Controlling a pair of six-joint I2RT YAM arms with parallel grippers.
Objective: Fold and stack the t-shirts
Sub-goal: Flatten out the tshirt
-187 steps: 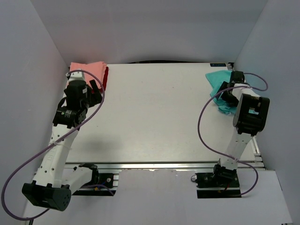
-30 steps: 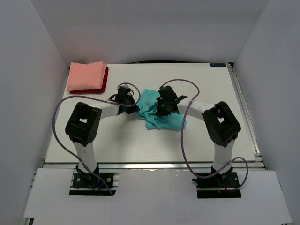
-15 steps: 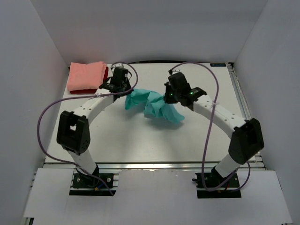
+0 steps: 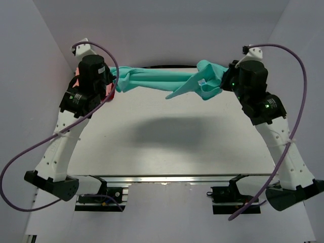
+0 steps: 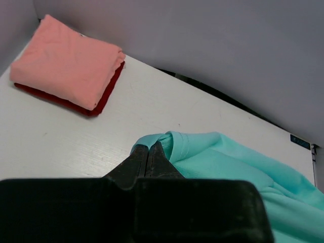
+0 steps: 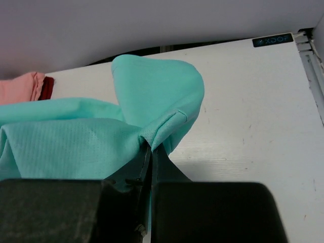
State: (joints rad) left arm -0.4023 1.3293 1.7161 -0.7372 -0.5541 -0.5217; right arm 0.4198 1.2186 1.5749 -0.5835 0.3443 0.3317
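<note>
Teal t-shirt (image 4: 152,77) hangs in the air over the far half of the worktop (image 4: 202,152), pulled out between our two arms, with its shadow on the white surface beneath. Our left pincer (image 5: 150,152) is closed tight on a hemmed edge of the fabric, and our right pincer (image 6: 148,152) is closed on a pinched fold beside a stitched hem. We cannot tell which part of the garment either edge belongs to.

The long axis of the cloth runs left to right, roughly parallel to the back wall, from one pincer straight across to the other. Toward the left it is gathered into a narrow, rope-like band. Toward the right it opens into a loose flap that droops below the grip.

We judge the shirt is not yet spread. The next move likely means bringing both ends down together, keeping that left-right line taut so the body lays out flat on the open worktop nearer to us.

The salmon-pink t-shirt (image 5: 68,61) lies folded on top of the dark red t-shirt (image 5: 104,98) in the far left corner, close to our left arm, which is much the nearer one to that stack.
</note>
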